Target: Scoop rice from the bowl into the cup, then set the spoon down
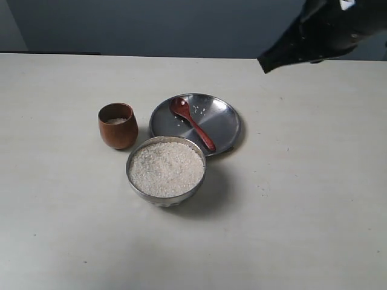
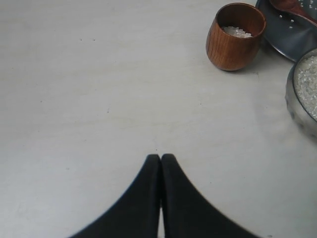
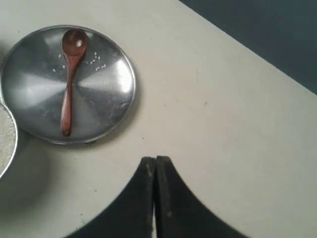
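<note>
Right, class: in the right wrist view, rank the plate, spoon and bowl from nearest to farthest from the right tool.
1. Plate: just ahead of the right tool.
2. Spoon: lying on the plate.
3. Bowl: beyond the plate, partly out of frame.

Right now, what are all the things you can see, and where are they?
bowl: one, silver, in front of the plate
rice: white, fills the bowl; a little in the cup
cup: one, reddish-brown, left of the plate
plate: one, silver, behind the bowl
spoon: one, dark red-brown, lying on the plate
table: one, pale, under everything
left tool: one, black, shut, above the table
right tool: one, black, shut, above the table
</note>
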Controlling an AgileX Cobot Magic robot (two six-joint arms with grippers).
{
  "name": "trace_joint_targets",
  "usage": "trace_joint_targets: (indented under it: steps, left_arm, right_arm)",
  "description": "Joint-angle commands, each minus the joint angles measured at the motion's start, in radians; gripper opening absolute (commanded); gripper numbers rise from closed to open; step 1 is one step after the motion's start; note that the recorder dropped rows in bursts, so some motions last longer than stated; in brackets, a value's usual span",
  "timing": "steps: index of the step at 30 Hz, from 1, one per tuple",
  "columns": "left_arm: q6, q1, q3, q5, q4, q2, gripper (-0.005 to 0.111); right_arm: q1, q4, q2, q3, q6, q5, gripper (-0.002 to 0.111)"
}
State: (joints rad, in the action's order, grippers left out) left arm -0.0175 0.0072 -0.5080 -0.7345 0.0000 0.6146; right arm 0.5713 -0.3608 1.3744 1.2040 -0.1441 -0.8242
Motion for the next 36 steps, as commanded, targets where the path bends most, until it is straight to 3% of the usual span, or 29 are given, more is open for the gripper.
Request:
trace_joint_targets:
  steps: [1, 5, 14, 22, 36]
  left_arm:
    - [-0.005, 0.001, -0.006, 0.006, 0.000, -0.009, 0.000]
    - [-0.005, 0.001, -0.006, 0.006, 0.000, -0.009, 0.000]
    - [-0.005, 0.001, -0.006, 0.004, 0.000, -0.009, 0.000]
    - [-0.005, 0.001, -0.006, 0.004, 0.000, -0.009, 0.000]
    - [-0.005, 0.001, -0.006, 0.004, 0.000, -0.009, 0.000]
  right_arm:
    - [-0.005, -0.101, -0.188, -0.178, -0.146, 0.119, -0.001]
    - [-0.005, -0.185, -0.446, -0.415, -0.282, 0.269, -0.001]
    - [-0.005, -0.172, -0.805, -0.671, -0.340, 0.286, -0.001]
    - [-0.005, -0.172, -0.834, -0.843, -0.347, 0.465, -0.001]
    - [-0.005, -0.172, -0.834, -0.860, -0.347, 0.379, -0.001]
